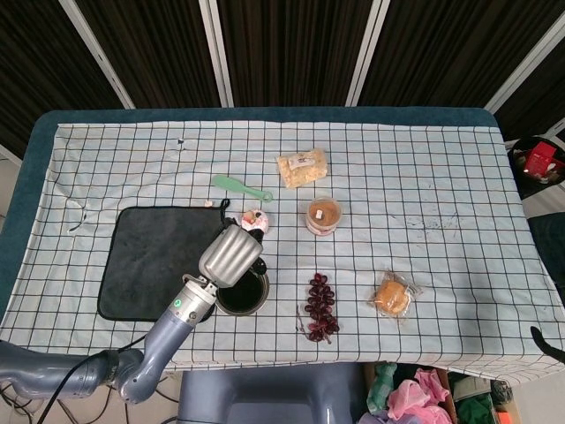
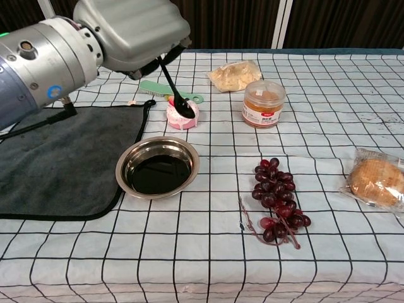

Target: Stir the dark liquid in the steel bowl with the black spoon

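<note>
1. Head view: the left robot hand (image 1: 231, 254) hangs above the checked cloth of the bench (image 1: 441, 177), its silver back turned up and covering the far left part of the steel bowl (image 1: 244, 294).
2. Head view: from here the fingers are hidden under the hand's back, so this view alone cannot tell how they are set, and only the black spoon's head is visible, at the hand's right edge.
3. Head view: the dark liquid (image 1: 240, 296) shows only in the near part of the bowl, which sits just beside the right edge of the grey mat (image 1: 150, 261).
4. Head view: farther back lie a green comb (image 1: 240, 186) and a bag of pale snacks (image 1: 302, 168); a small pink cake (image 1: 256, 218) peeps out just beyond the hand, and a lidded jar (image 1: 324, 215) stands to its right.
5. Head view: a bunch of dark grapes (image 1: 320, 306) lies right of the bowl, and a wrapped bun (image 1: 393, 296) lies further right.
6. Chest view: the left robot hand (image 2: 129, 31) is closed around the handle of the black spoon (image 2: 175, 91), which slants down and to the right.
7. Chest view: the spoon's head is held in the air, above the bowl's far rim, and appears in front of the pink cake (image 2: 183, 113); it is clear of the dark liquid (image 2: 158, 174).
8. Chest view: the steel bowl (image 2: 158, 168) rests on the cloth, its left rim just beside the mat (image 2: 57, 158).
9. Of the right robot hand, only a black finger appears, at the head view's right edge.
</note>
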